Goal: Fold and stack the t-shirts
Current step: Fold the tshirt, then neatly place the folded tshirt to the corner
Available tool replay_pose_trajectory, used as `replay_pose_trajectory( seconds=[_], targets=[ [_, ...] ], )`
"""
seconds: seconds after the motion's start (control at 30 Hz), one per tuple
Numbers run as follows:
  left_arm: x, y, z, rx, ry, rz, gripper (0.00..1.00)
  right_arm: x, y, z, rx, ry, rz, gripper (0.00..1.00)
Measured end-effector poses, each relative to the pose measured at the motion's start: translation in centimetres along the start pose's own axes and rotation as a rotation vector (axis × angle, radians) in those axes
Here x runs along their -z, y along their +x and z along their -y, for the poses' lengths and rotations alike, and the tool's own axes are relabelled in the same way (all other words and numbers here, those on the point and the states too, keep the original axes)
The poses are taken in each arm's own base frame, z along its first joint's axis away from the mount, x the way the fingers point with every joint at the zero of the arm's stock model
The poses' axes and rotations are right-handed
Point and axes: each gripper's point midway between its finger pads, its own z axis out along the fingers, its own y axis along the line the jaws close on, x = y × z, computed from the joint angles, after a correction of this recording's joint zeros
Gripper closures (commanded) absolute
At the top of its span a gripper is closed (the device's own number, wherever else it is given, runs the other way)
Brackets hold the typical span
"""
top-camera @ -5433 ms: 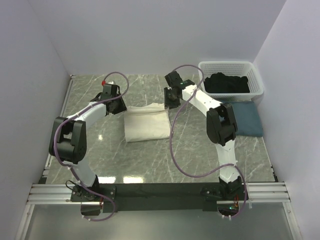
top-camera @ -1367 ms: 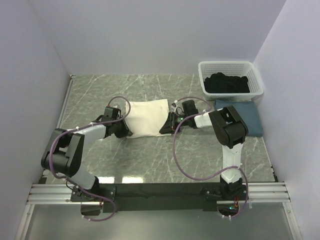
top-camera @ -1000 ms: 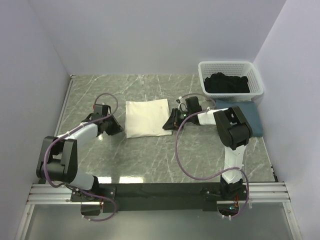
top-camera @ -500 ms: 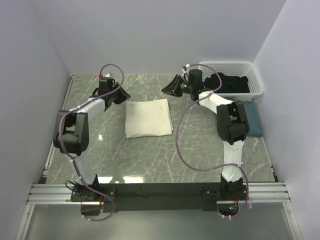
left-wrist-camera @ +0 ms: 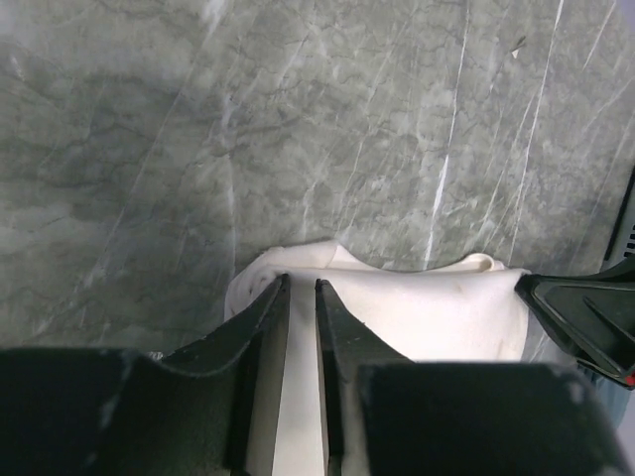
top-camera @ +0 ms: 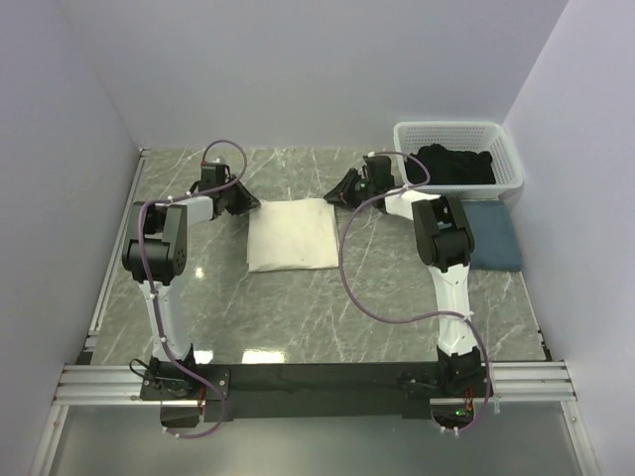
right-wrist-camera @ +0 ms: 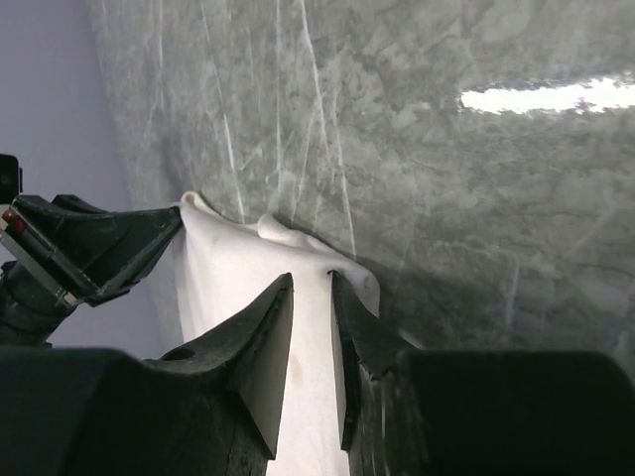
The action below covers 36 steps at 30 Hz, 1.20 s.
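A folded white t-shirt (top-camera: 291,234) lies flat in the middle of the marble table. My left gripper (top-camera: 247,203) is at its far left corner. In the left wrist view the jaws (left-wrist-camera: 300,285) stand nearly closed, with white cloth (left-wrist-camera: 437,312) showing between them. My right gripper (top-camera: 338,194) is at the far right corner. In the right wrist view its jaws (right-wrist-camera: 311,278) are partly open at the cloth (right-wrist-camera: 233,278), which bunches beside the fingertips. A folded blue t-shirt (top-camera: 493,234) lies at the right.
A white basket (top-camera: 508,149) holding dark clothes (top-camera: 453,165) stands at the far right corner, just behind the blue shirt. Walls close in the table on the left, back and right. Purple cables loop from both arms over the table.
Both grippers have let go of the shirt's near edge, swung up to the far side, and come down on its two far corners. The shirt lies flat, barely shifted.
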Motion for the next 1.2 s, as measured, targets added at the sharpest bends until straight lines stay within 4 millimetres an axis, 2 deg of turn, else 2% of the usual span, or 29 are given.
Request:
replay_pose_trajectory(
  seconds=[0.1, 0.13, 0.2, 0.23, 0.27, 0.4, 0.5, 0.53, 0.63, 0.73, 0.83, 1.0, 1.2],
  targets=[
    [0.1, -0.1, -0.1, 0.016, 0.011, 0.000, 0.71, 0.2, -0.1, 0.2, 0.005, 0.017, 0.009, 0.70],
    [0.2, -0.2, 0.0, 0.017, 0.013, 0.000, 0.67, 0.4, -0.2, 0.1, 0.013, 0.027, 0.016, 0.69],
    [0.8, -0.5, 0.3, 0.013, 0.008, 0.005, 0.61, 1.1, -0.5, 0.0, 0.036, 0.055, 0.026, 0.60],
    [1.4, -0.7, 0.5, 0.009, 0.002, 0.012, 0.54, 1.6, -0.7, -0.1, 0.048, 0.072, 0.030, 0.56],
    [2.2, -1.1, 0.7, 0.003, -0.007, 0.022, 0.49, 2.0, -0.8, -0.3, 0.064, 0.082, 0.035, 0.49],
    [6.3, -3.7, 2.2, -0.035, -0.036, 0.101, 0.22, 5.0, -1.0, -1.9, 0.138, 0.131, 0.055, 0.34],
    [9.9, -5.7, 3.6, -0.064, -0.045, 0.189, 0.11, 7.4, -0.9, -3.1, 0.192, 0.167, 0.061, 0.31],
    [11.1, -6.0, 3.8, -0.073, -0.051, 0.211, 0.03, 7.9, -0.7, -3.4, 0.210, 0.179, 0.058, 0.31],
    [14.5, -6.4, 3.9, -0.101, -0.082, 0.263, 0.00, 8.8, 0.6, -3.5, 0.253, 0.226, 0.024, 0.31],
    [16.7, -6.1, 2.6, -0.125, -0.153, 0.289, 0.01, 8.8, 2.9, -2.3, 0.268, 0.281, -0.038, 0.31],
    [18.3, -4.9, 0.3, -0.150, -0.247, 0.286, 0.01, 9.1, 5.5, -0.6, 0.258, 0.355, -0.110, 0.32],
    [19.4, -2.7, -2.7, -0.171, -0.337, 0.262, 0.01, 8.5, 7.5, -0.3, 0.264, 0.378, -0.155, 0.33],
    [19.2, -0.1, -5.2, -0.175, -0.380, 0.206, 0.01, 7.2, 9.4, 0.8, 0.257, 0.401, -0.199, 0.33]
  ],
)
